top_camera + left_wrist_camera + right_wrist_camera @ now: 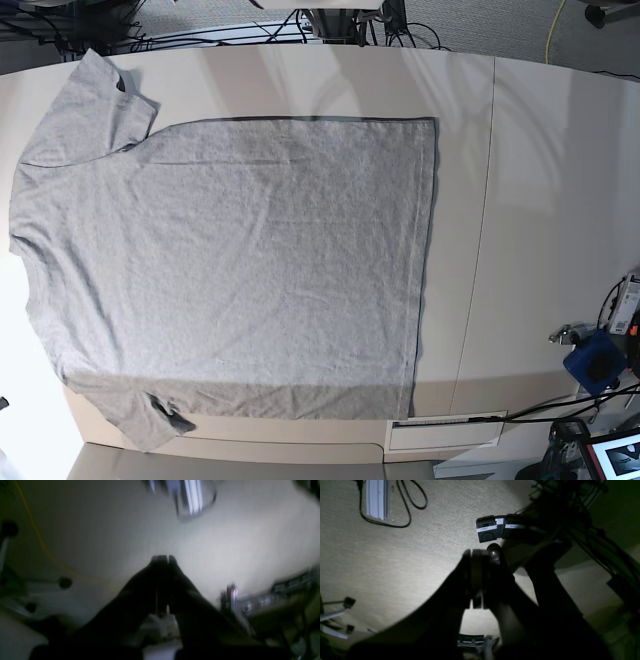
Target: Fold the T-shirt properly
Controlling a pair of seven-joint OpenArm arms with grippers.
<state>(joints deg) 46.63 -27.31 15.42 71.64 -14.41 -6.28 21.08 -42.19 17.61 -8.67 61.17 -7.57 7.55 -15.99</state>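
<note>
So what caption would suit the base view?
Large heather-grey short-sleeved T-shirt spread flat, plain side up, on a pale table, unfolded.

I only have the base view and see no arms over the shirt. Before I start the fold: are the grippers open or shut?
Observer: The left gripper is shut, fingertips together with no cloth between them.
Operator: And the right one?
Observer: The right gripper is shut too, and it holds no cloth.
Operator: What is its camera looking at?
Observer: Beige carpet with a looped black cable. The T-shirt is not in its view.
</note>
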